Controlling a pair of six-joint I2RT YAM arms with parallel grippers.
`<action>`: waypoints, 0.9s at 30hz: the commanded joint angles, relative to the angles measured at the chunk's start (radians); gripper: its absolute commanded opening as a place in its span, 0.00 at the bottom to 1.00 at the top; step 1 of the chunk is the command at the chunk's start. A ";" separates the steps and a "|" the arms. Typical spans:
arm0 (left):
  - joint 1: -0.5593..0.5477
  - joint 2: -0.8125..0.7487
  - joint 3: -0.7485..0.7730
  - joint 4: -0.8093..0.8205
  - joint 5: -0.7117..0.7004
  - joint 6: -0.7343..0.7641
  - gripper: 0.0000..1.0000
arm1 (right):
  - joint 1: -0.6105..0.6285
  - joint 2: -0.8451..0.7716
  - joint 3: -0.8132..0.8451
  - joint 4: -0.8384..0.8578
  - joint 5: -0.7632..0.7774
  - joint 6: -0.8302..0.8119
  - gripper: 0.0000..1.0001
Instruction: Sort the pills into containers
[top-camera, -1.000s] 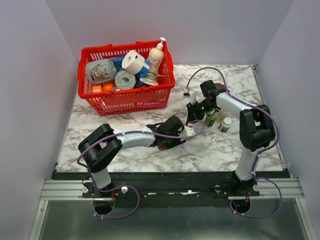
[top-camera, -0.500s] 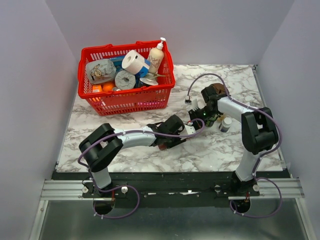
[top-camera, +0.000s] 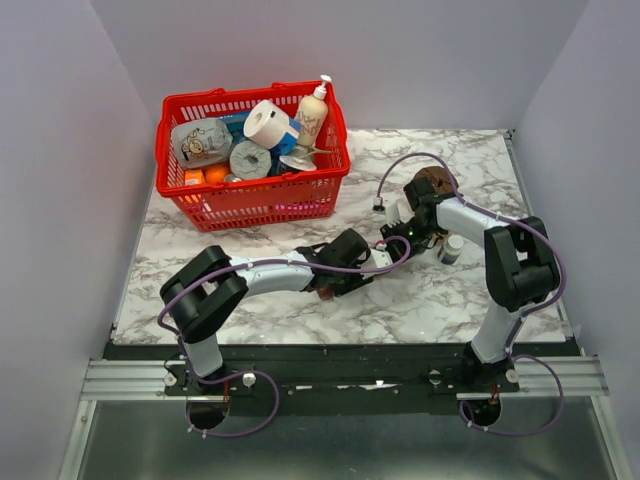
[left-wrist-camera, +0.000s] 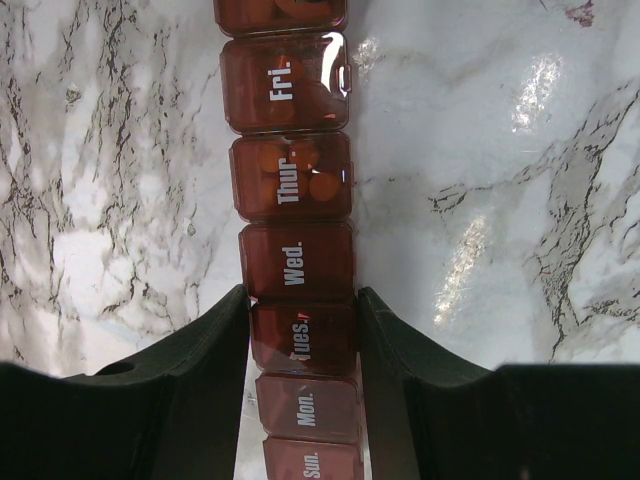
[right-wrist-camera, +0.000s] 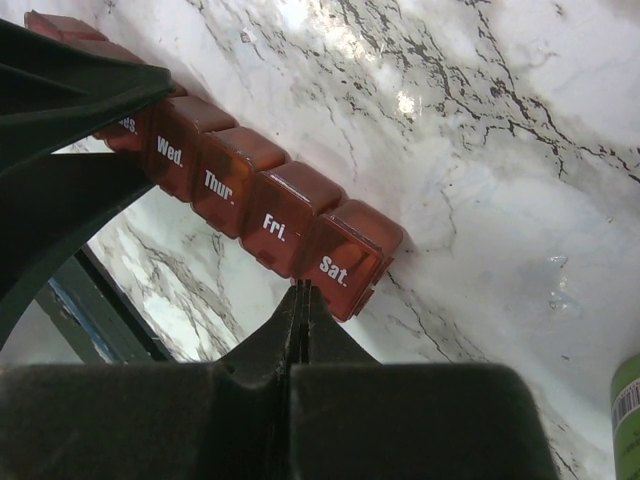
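Right wrist view: right gripper has just pressed shut beside the Sat. lid, likely to pry it, while left gripper pinches the organizer.

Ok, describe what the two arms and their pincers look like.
The left arm and right arm have pale grey links between bulky black joints, with a purple cable looping along each. The left pincer and right pincer have matte black fingers tapering to thin tips. A small green light glows near the right wrist.
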 joint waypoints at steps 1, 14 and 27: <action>0.007 0.035 0.002 -0.053 0.008 -0.026 0.34 | 0.002 0.065 -0.010 0.045 0.129 0.013 0.02; 0.017 0.049 0.014 -0.073 0.048 -0.044 0.35 | 0.041 0.072 0.010 0.085 0.270 0.107 0.02; 0.017 0.052 0.019 -0.081 0.048 -0.038 0.35 | 0.033 -0.078 0.043 0.057 0.049 0.082 0.01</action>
